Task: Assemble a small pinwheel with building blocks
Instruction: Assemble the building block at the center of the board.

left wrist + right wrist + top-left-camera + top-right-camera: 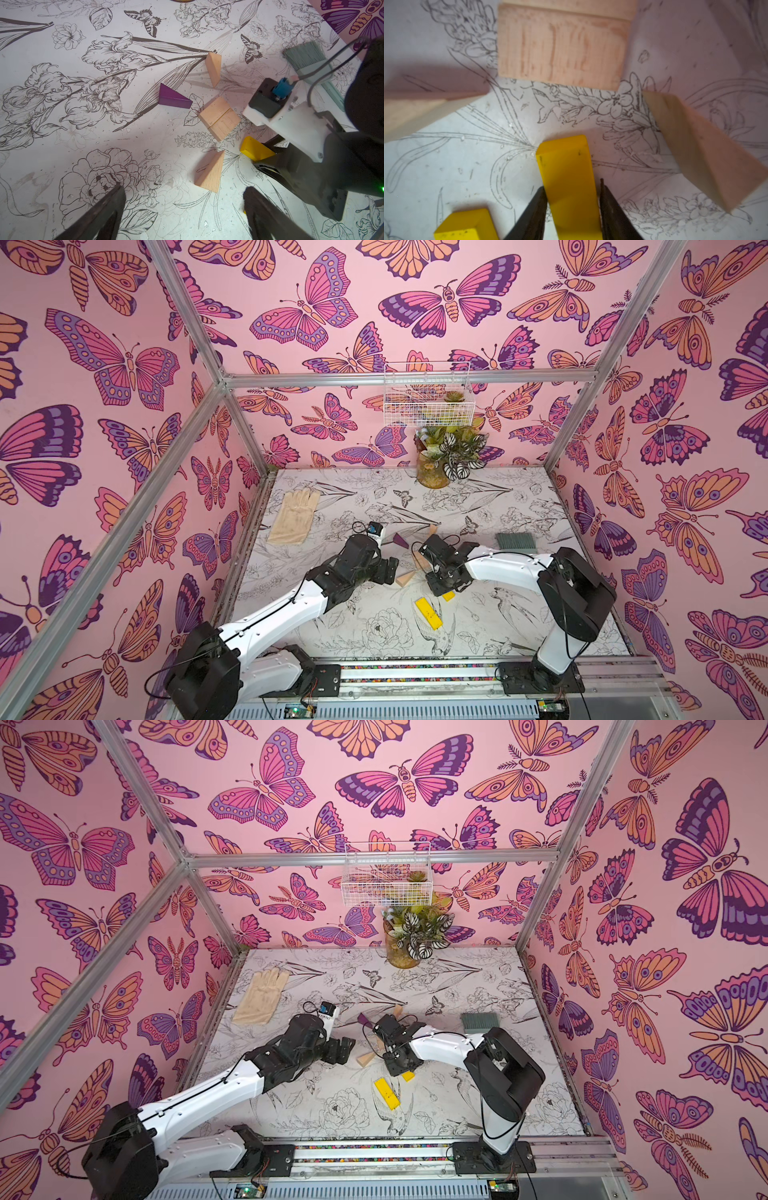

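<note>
Two beige rectangles point(219, 118) lie side by side as a square hub point(562, 45). Loose around it are a purple wedge point(401, 540) point(172, 97), a far beige wedge point(214, 68) and a near beige wedge point(405, 578) point(209, 172). My right gripper point(572, 187) point(440, 593) is closing on a yellow bar point(564, 162) that points at the hub. A second yellow bar point(428, 612) point(467, 224) lies nearer the front. Open and holding nothing, my left gripper point(184, 188) point(390, 570) hovers just left of the near wedge.
A cream glove point(293, 514) lies at the back left. Right of the blocks lies a grey-green brush point(515, 541). A potted plant point(434, 472) stands at the back wall under a wire basket point(428, 398). Both arms reach in from the front rail.
</note>
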`<action>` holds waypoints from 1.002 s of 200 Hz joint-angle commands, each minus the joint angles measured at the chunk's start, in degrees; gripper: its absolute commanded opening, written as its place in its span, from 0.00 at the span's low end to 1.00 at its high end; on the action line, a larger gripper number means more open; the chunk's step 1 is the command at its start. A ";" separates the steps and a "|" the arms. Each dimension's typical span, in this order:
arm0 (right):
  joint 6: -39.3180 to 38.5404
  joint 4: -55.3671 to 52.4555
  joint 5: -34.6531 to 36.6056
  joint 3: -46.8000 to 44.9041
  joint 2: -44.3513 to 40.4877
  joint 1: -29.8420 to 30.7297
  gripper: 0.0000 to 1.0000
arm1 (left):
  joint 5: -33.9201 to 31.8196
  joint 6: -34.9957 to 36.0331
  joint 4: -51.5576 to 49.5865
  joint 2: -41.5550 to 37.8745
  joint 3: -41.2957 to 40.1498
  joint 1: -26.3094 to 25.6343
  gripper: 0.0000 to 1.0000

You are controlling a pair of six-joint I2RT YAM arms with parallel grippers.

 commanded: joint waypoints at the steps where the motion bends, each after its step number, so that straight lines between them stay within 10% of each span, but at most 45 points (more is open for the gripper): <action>1: 2.79 0.31 0.28 0.28 0.58 0.49 0.35 | 0.61 -0.63 0.92 -0.80 -1.13 0.24 0.92; 200: 11.34 -3.26 1.56 8.05 6.25 0.78 0.28 | 1.11 -0.52 0.85 -0.05 -1.48 0.26 0.93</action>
